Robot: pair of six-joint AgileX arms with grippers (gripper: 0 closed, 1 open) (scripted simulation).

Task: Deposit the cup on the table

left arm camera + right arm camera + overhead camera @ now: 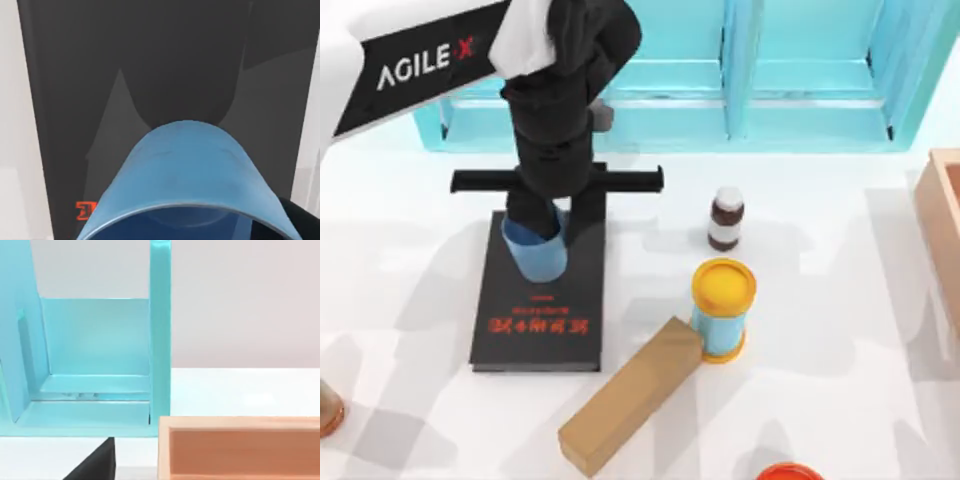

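Near edge of the top view: a tan wooden block (pixel 630 397) lies diagonally at lower centre, its upper end just beside the blue canister with the yellow-orange lid (pixel 723 308). An orange object is cut off at the bottom edge, another at the lower left corner.

Mid frame, left of centre: the black book (pixel 542 300) lies flat on the table (pixel 410 300), red lettering near its lower end. The cup (pixel 536 247) is above the book's upper part, tilted, held by the left gripper (pixel 535 215); fingers are hidden under the arm, but they appear clamped on the cup. In the left wrist view the cup (pixel 182 175) sits close to the lens, mouth toward the camera, dark book cover (pixel 150 65) behind it.

Small brown bottle (pixel 726 218) stands right of the book, apart from it.

Far: teal shelf unit (pixel 740 80) along the top; wooden tray (pixel 942 220) at the right edge.

Right arm is parked by the tray; right wrist view shows the tray wall (pixel 240 447) and shelf (pixel 95 355). Cannot tell its finger state.

Risks, judged:
- Release here puts the cup on the book, not bare table.
- The cup is tilted, so it may tip or roll on release.
- Carrying it right risks clipping the bottle or canister; open white table to the left looks safer.
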